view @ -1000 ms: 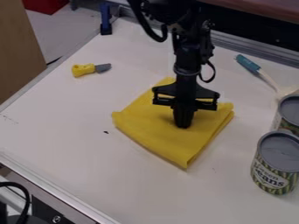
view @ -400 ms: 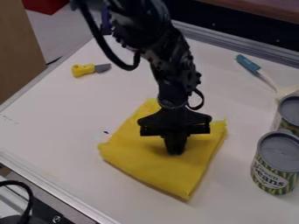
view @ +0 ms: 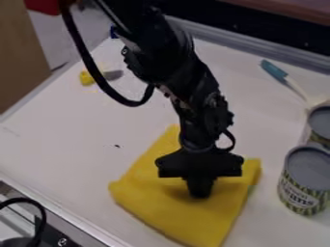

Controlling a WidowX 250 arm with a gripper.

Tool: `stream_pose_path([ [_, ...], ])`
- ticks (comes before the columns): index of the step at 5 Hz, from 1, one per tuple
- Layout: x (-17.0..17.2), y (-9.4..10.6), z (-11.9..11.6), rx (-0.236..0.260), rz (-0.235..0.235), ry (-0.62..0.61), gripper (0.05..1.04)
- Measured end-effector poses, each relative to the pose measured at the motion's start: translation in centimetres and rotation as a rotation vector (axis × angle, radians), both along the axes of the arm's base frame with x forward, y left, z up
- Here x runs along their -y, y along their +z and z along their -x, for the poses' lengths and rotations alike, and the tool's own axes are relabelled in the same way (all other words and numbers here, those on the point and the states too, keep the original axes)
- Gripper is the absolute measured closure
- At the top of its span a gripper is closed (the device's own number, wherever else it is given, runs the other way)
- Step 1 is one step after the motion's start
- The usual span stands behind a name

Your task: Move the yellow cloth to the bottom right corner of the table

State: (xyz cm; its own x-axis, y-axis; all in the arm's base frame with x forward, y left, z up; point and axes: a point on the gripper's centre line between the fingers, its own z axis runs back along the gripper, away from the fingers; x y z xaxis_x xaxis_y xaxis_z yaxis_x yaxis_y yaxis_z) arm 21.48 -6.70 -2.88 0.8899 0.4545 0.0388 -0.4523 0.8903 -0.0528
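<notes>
The black gripper (view: pixel 200 194) is clenched, its tips against the yellow cloth (view: pixel 151 195) spread beneath it. Two cans, one nearer (view: pixel 309 169), one farther (view: pixel 321 121), stand to its right.

Single fixed camera stands above the counter (view: pixel 71 130), at fairly close range, facing down at a slant toward the far metal rail (view: pixel 258 47).

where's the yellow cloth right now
In the camera view, the yellow cloth lies at the lower middle of the white table, under the gripper, left of the green beans can.
</notes>
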Motion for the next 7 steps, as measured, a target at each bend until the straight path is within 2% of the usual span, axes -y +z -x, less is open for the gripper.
stream_pose_path([
  [1,0.5,0.0,1.2,-0.004,0.002,-0.005,1.031],
  [2,0.4,-0.1,1.3,0.005,-0.01,0.013,1.031],
  [3,0.0,0.0,1.4,0.039,-0.021,0.096,1.031],
  [5,-1.8,0.3,3.2,0.031,-0.047,0.169,1.031],
  [6,-2.7,0.7,3.3,-0.001,-0.042,0.171,1.014],
  [7,-3.3,1.5,2.2,-0.018,-0.036,0.202,0.875],
])
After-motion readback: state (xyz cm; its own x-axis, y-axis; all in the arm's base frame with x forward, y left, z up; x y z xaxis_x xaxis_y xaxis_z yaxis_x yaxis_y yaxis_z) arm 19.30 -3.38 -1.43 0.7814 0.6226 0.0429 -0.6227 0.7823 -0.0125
